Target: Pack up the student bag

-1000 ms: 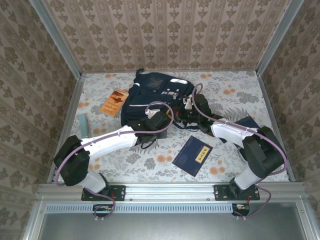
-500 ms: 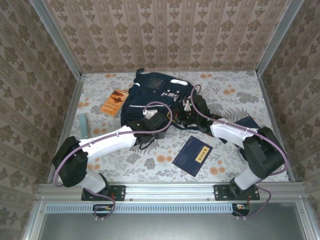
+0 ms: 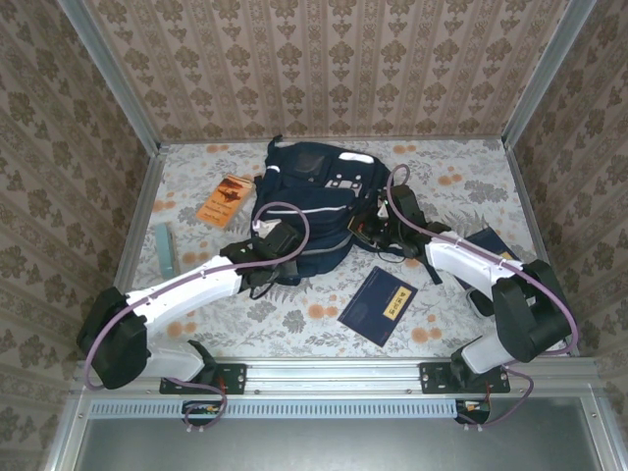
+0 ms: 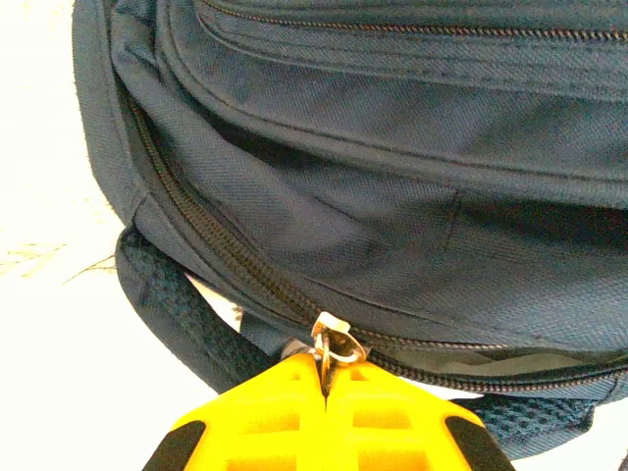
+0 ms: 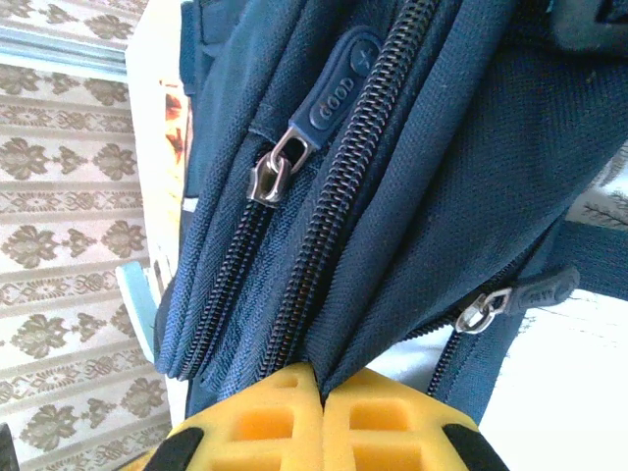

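A: Navy-blue fabric student bag (image 3: pixel 312 196), where is it?
B: Lying at the floral counter's (image 3: pixel 294 314) back middle. Left arm (image 3: pixel 191 289) stretches low, left gripper (image 4: pixel 325 378) pinching its silver metal zipper pull (image 4: pixel 332 339); right arm (image 3: pixel 461 260), elbow bent, right gripper (image 5: pixel 321 388) clamps the bag's fabric.

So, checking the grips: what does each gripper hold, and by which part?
Left gripper pinches the student bag's metal zipper pull; right gripper pinches the bag's fabric edge beside a zipper.

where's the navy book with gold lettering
In the top external view the navy book lies flat on the table, just right of centre, on the near side of the student bag.
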Tool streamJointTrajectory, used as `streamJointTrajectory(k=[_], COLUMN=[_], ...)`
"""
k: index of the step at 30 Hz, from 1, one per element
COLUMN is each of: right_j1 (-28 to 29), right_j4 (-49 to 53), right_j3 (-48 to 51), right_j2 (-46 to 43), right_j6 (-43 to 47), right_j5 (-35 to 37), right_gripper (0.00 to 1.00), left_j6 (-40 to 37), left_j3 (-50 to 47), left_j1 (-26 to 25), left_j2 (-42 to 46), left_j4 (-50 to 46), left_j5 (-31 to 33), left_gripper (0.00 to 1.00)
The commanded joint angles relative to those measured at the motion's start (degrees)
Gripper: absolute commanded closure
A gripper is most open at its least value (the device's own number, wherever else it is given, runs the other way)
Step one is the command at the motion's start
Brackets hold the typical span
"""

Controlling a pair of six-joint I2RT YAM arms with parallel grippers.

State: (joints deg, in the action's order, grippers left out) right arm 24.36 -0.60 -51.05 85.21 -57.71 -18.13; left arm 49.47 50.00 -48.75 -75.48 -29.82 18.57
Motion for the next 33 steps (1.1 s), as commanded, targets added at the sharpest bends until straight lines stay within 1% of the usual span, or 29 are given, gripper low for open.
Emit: streamJointTrajectory(k=[1,3,4,5,7,9,10,13,16,17,19,21,23,26,30,33], right_j1=[-3.91,-4.14,-4.11,-4.03,-3.82,-3.01,-2.39,1.37,5.54,6.71,8.58,9.75,10.41,11.61,12.9,12.91], right_j4=[2.33,3.05,3.38,3.41,4.41,5.99,6.9,9.22,11.91,13.07,18.32,22.42,26.15,26.04,25.74,25.12], right_j3=[-0.68,-1.86,-2.17,-2.15,-1.11,0.28,0.96,2.43,1.48,0.81,-1.57,-3.83,-5.7,-5.74,-5.31,-6.14], right_j2=[-1.14,-0.41,-0.26,-0.46,-1.82,-3.83,-4.96,-9.52,-10.91,-10.63,-9.13,-6.89,-3.73,-1.87,-0.9,1.09], right_j6=[4.91,5.76,5.77,5.25,3.04,-0.23,-1.59,-6.33,-9.83,-11.49,-15.28,-17.1,-19.53,-21.39,-23.13,-23.01], right_j5=[4.19,2.86,1.95,0.95,0.42,1.47,2.31,6.63,10.3,11.28,13.57,14.85,15.23,15.34,17.15,17.06], right_gripper=[1.0,0.99,0.94,0.85,0.58,0.43,0.4,0.37,0.37,0.38,0.44,0.49,0.5,0.5,0.47,0.48], left_j6=[-6.39,-8.95,-9.67,-10.44,-11.96,-13.48,-14.06,-15.45,-15.68,-15.72,-15.9,-16.07,-16.07,-16.16,-16.27,-16.47], left_j3=[-2.37,-1.93,-1.53,-0.99,-0.24,-0.09,-0.03,0.53,0.58,0.62,0.87,0.99,1.13,1.25,1.32,1.35], left_j1=[2.69,2.39,2.22,1.94,1.21,0.63,0.33,-0.76,-1.2,-1.4,-1.63,-1.91,-2.14,-2.56,-2.68,-2.8], left_j2=[1.62,0.44,-0.05,-0.67,-1.15,-1.16,-1.16,-1.71,-2.28,-2.44,-2.67,-2.93,-3.17,-3.35,-3.27,-3.09], left_j4=[2.43,6.25,7.07,7.64,8.65,10.65,11.56,12.66,13.78,14.13,14.52,14.87,15.36,15.37,15.37,15.2], left_j5=[-3.34,-7.44,-8.55,-9.35,-10.29,-12.55,-13.51,-14.98,-15.92,-16.17,-16.63,-16.87,-17.2,-17.25,-17.34,-17.47], left_gripper=[1.0,1.0,1.0,1.0,1.0,1.0,1.0,1.0,1.0,1.0,1.0,1.0,1.0,1.0,1.0,1.0])
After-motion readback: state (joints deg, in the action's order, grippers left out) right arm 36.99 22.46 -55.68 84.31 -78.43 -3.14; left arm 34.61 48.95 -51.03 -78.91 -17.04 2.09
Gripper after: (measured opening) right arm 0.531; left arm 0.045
